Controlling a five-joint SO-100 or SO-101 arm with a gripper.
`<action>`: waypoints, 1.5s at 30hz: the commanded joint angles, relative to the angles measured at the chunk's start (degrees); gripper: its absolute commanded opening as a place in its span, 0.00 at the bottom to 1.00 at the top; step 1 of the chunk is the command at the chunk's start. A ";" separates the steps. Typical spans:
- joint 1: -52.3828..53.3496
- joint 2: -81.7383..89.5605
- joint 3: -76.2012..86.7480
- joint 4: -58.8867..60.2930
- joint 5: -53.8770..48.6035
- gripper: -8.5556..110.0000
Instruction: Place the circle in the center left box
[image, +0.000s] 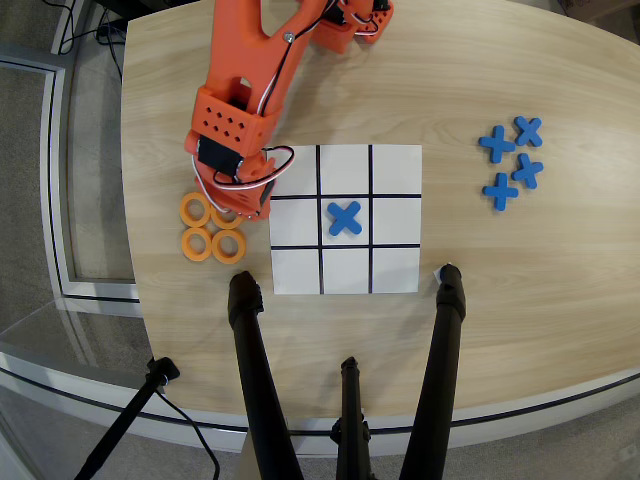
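One pale wooden desk (520, 280) carries a white paper grid (346, 219). The orange arm's pincer (232, 208) hovers over four flat orange rings; its opening is hidden. Reaching step, probably: next, grip the circle (194, 209), carry it right to the center left box (396, 220).

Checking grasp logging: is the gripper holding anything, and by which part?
Cannot be told. The orange arm's gripper is over the upper-right flat orange ring, hiding its fingertips and any contact.

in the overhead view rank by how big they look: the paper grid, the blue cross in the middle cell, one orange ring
1. paper grid, by far the largest
2. and 3. blue cross and orange ring: they look about alike, so no ranking
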 joint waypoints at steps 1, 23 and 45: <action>0.35 0.09 1.14 -2.20 -0.44 0.21; -1.41 4.83 3.25 2.55 1.76 0.07; -27.95 30.50 2.02 25.75 16.61 0.07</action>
